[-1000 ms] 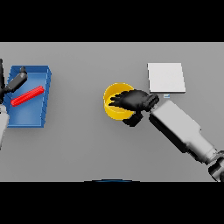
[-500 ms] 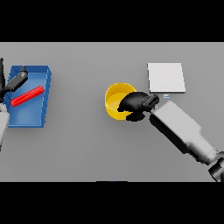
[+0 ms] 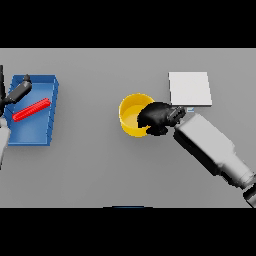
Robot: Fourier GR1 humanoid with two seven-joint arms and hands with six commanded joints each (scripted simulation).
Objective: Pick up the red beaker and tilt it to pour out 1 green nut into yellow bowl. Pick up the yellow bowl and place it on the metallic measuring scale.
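Note:
The yellow bowl [image 3: 131,114] stands mid-table, and my right hand [image 3: 156,118] is curled round its right rim, fingers over the edge. Just right of them lies the metallic measuring scale [image 3: 189,89], a pale square plate. At the far left the red beaker [image 3: 31,109] lies on its side in a blue tray [image 3: 47,123]. My left hand [image 3: 18,91] hovers over the tray's upper left corner, apart from the beaker; I cannot make out how its fingers stand. No green nut shows inside the bowl.
The right forearm [image 3: 210,150] slants from the lower right up to the bowl. Bare grey table [image 3: 90,165] lies between the tray and the bowl.
My right hand's fingers have curled in from over the bowl to its right rim and closed on it, uncovering the bowl's inside. The left hand and beaker have stayed put.

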